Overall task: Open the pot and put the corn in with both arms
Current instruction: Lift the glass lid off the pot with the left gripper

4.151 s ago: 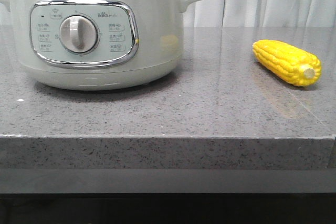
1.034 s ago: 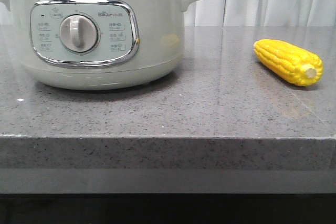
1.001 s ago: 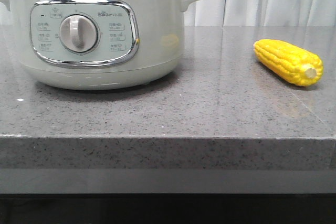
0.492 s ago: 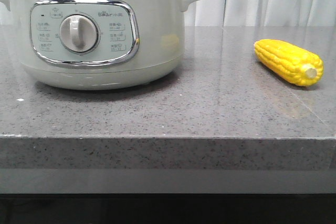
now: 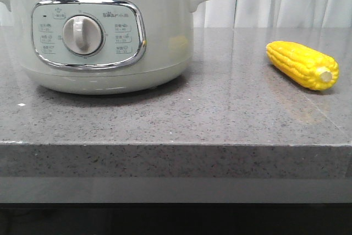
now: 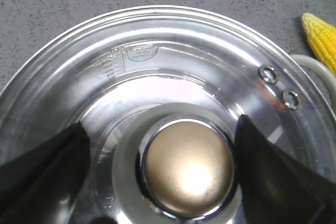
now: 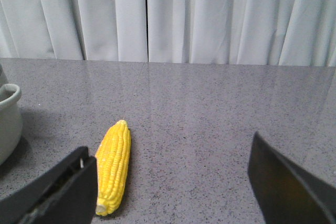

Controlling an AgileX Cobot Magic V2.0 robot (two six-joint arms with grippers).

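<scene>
So my left hand [image 6: 184,156] is hanging right over the pot [image 5: 104,31], fingers spread wide with the lid's [image 6: 157,77] shiny round knob [image 6: 189,167] sitting between them, not gripping it. The glass lid is on, pot shut. The pot sits on the left of the grey counter [image 5: 220,119], dial facing me. The corn [image 5: 302,64] lies well off to the right on the counter, stub end toward the near edge. My right hand [image 7: 168,182] is spread open too, and the corn is ahead of it, just beside one finger [image 7: 58,190], not touching.
</scene>
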